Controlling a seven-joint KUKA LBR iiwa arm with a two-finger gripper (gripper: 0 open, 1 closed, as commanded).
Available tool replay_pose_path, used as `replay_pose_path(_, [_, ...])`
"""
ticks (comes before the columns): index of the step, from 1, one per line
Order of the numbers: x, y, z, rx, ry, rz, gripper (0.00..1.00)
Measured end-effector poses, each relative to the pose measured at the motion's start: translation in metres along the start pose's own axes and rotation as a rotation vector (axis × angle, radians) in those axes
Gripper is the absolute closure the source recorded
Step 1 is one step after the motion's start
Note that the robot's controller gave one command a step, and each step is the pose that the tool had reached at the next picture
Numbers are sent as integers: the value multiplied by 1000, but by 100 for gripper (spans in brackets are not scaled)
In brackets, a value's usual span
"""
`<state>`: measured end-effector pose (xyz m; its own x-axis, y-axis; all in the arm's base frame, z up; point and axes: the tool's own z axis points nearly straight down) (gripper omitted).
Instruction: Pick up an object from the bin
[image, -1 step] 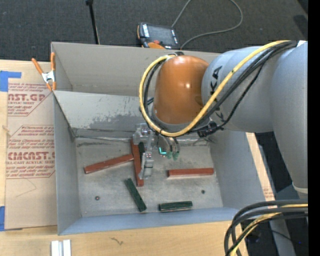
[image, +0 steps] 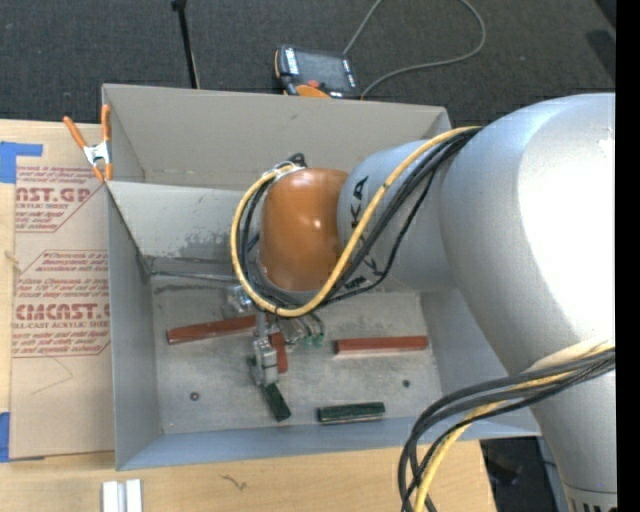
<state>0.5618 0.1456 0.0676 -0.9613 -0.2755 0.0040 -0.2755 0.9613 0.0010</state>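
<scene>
though grip state unclear, arm fr right, wrist down, gripper over red-brown piece, bin ctr

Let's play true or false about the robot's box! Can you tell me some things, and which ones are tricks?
1. One reddish-brown flat stick lies on the view's left of the gripper, and another reddish-brown flat stick lies on its right. True.
2. The dark green bar lies by the back wall. False: it lies near the front wall.
3. The grey metal bin is heaped full. False: only a few things lie apart on its floor.
4. The gripper hangs over the middle of the floor. True.
</scene>
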Motion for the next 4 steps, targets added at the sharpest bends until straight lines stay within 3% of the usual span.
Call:
replay_pose_path(1, [35, -60, -2, 2, -4, 136, 0])
replay_pose_path(2, [62, -144, -2, 4, -4, 195, 0])
replay_pose_path(3, [60, -139, -2, 0, -6, 188, 100])
replay_pose_path(4, [84, -137, -160, 3, -13, 175, 100])
